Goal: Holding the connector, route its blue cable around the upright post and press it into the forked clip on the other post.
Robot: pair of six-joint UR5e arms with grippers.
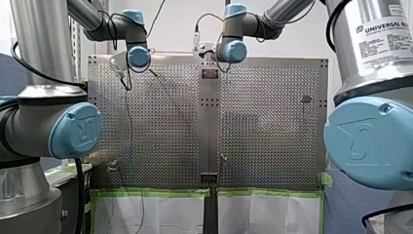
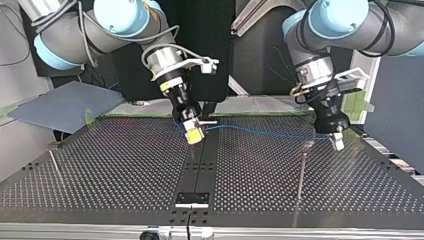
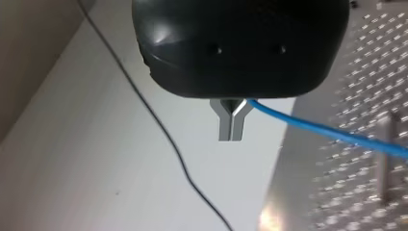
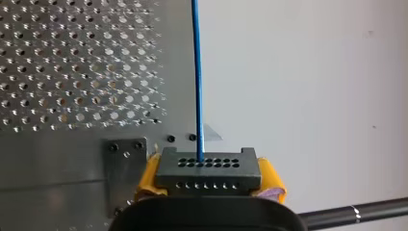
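Connector (image 4: 208, 172), a dark grey rectangular block with two rows of small round holes, sits clamped between the yellow pads (image 4: 150, 174) of my right gripper (image 2: 194, 134), at the far middle of the perforated table (image 2: 125, 165) in the top view. One hole of the upper row holds the blue cable (image 4: 196, 72), a thin, smooth strand that leaves the block and runs straight ahead of the gripper, over the shiny metal sheet with its close grid of holes.

In the top view the cable stretches nearly level toward the view's right, where my left gripper (image 3: 230, 126) grasps it. Its bare metal fingers (image 3: 224, 126) stand pressed together tip to tip in a Y shape beneath a rounded, glossy black body, and the cable comes out where the Y forks.

A slim, upright metal post (image 2: 301, 172) stands on the table just beside my left gripper, with the cable passing close by its top; whether the two touch cannot be told. A second thin post (image 2: 54, 162) stands well apart at the view's left.

A thin black cord (image 3: 159, 125) curves over a pale surface beyond the table's edge in the left wrist view. A dark round rod (image 4: 356, 211) lies beside my right gripper.
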